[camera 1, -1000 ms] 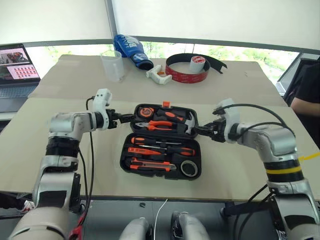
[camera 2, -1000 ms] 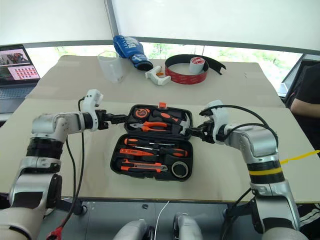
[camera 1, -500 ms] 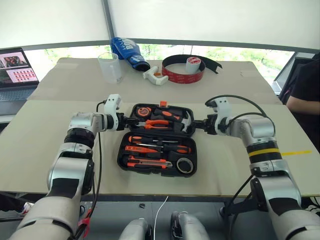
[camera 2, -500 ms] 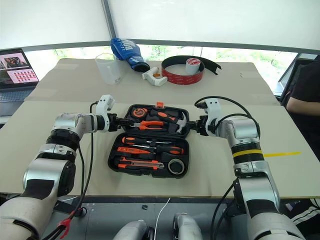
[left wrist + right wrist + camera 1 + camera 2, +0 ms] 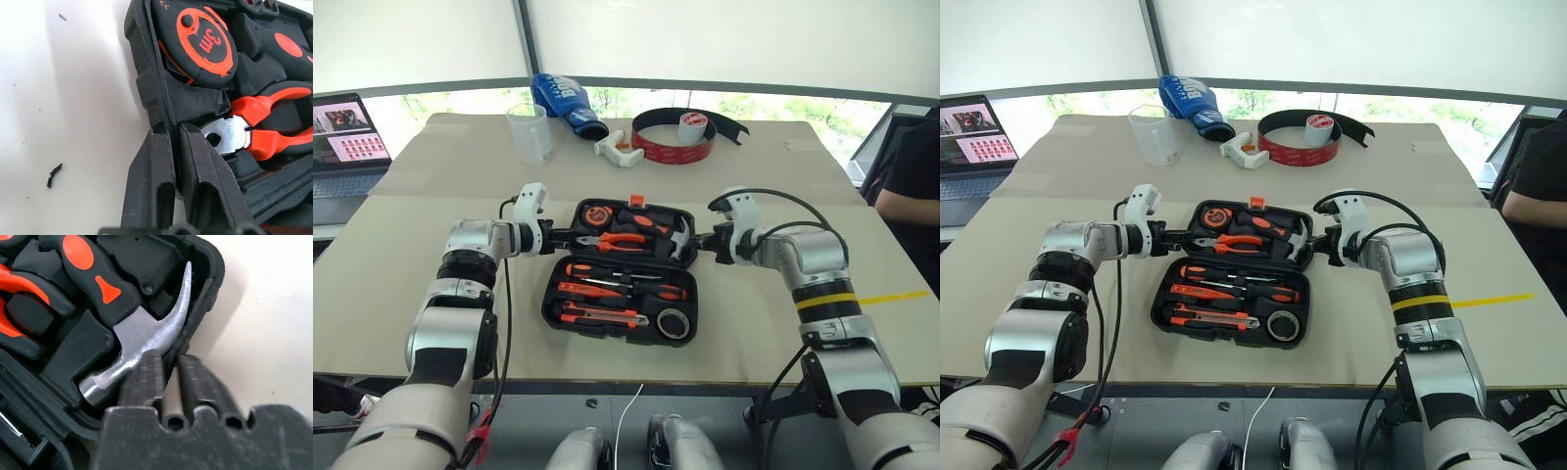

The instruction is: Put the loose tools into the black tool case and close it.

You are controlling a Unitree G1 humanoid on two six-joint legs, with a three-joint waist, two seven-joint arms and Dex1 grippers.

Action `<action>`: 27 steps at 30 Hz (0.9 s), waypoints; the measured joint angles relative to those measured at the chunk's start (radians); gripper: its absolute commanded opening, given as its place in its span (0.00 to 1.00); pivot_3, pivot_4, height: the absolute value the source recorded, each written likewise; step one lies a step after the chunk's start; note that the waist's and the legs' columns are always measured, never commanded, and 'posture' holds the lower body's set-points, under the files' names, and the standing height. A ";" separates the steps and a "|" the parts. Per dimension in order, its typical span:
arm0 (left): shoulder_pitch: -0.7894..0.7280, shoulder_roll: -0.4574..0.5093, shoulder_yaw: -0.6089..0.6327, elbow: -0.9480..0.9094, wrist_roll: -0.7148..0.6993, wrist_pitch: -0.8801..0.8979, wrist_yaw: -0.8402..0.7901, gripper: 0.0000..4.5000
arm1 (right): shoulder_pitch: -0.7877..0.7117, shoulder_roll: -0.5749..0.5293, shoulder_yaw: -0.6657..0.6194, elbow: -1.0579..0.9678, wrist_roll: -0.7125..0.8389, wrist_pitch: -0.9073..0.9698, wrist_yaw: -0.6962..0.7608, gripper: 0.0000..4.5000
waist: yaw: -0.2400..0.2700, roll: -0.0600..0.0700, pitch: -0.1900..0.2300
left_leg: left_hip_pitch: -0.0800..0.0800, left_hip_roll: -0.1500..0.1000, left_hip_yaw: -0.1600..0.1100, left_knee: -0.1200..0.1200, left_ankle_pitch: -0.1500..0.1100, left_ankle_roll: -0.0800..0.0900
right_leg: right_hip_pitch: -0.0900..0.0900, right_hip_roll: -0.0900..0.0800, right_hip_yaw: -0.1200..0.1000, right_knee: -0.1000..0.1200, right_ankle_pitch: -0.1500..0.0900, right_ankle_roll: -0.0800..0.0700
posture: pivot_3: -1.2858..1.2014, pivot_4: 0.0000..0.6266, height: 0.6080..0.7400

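Lying open mid-table, the case (image 5: pixel 625 272) looks stiff but top-heavy with tools, so its far half's 2 side rims, where left gripper (image 5: pixel 172 147) and right gripper (image 5: pixel 170 366) are clamped, suit lifting.

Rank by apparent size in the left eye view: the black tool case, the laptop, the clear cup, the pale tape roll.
1. black tool case
2. laptop, partly cut off at the picture's edge
3. clear cup
4. pale tape roll
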 measured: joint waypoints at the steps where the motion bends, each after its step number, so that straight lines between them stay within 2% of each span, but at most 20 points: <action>1: 0.001 0.000 0.001 0.000 0.001 -0.006 -0.001 0.00 | 0.005 0.003 -0.004 -0.003 -0.001 -0.008 -0.002 0.01 | 0.000 0.000 0.000 | 0.000 0.000 0.000 0.000 0.000 0.000 | 0.000 0.000 0.000 0.000 0.000 0.000 | 0.52 0.24 0.92; 5: 0.049 -0.001 0.024 -0.062 -0.003 -0.091 -0.016 0.00 | 0.031 0.025 -0.023 -0.039 -0.028 -0.100 -0.037 0.01 | -0.002 0.000 0.000 | -0.004 0.000 0.000 0.000 0.000 -0.001 | -0.004 0.000 0.000 0.000 0.001 -0.001 | 0.52 0.24 0.92; 8: 0.089 -0.004 0.049 -0.152 -0.020 -0.145 -0.023 0.00 | 0.054 0.020 -0.032 -0.103 -0.055 -0.193 -0.062 0.01 | 0.000 0.000 0.000 | -0.018 0.000 0.000 0.003 0.004 0.005 | -0.018 0.001 0.000 0.008 0.003 -0.004 | 0.52 0.24 0.92; 16: 0.328 -0.017 0.055 -0.479 -0.027 -0.317 -0.021 0.00 | 0.295 -0.029 -0.008 -0.366 -0.153 -0.461 -0.059 0.01 | -0.003 0.000 0.000 | -0.021 0.000 0.002 0.000 0.004 0.005 | -0.024 0.002 0.000 0.007 0.003 -0.004 | 0.52 0.24 0.92; 20: 0.473 -0.009 0.044 -0.637 0.001 -0.419 0.000 0.00 | 0.441 -0.039 0.006 -0.473 -0.203 -0.604 -0.062 0.01 | -0.004 0.000 0.000 | -0.013 0.001 0.003 0.000 0.004 0.005 | -0.015 0.003 0.001 0.000 0.002 -0.004 | 0.52 0.24 0.92; 22: 0.556 -0.010 0.040 -0.713 0.015 -0.473 0.030 0.00 | 0.522 -0.044 0.015 -0.506 -0.246 -0.721 -0.072 0.01 | -0.003 0.000 0.000 | -0.001 0.001 0.003 -0.003 -0.001 -0.002 | -0.004 0.003 0.001 -0.003 0.001 -0.003 | 0.52 0.24 0.92; 24: 0.611 -0.013 0.039 -0.767 0.029 -0.501 0.066 0.00 | 0.577 -0.059 0.024 -0.512 -0.291 -0.844 -0.082 0.01 | -0.002 0.000 0.000 | 0.005 0.002 0.003 -0.003 -0.002 -0.003 | 0.002 0.003 0.003 -0.003 -0.004 0.004 | 0.52 0.24 0.92; 27: 0.648 -0.014 0.038 -0.809 0.042 -0.524 0.100 0.00 | 0.613 -0.061 0.029 -0.509 -0.328 -0.943 -0.099 0.01 | -0.002 0.000 0.000 | 0.006 0.002 0.003 -0.003 -0.002 -0.002 | 0.002 0.003 0.004 -0.002 -0.004 0.004 | 0.52 0.24 0.92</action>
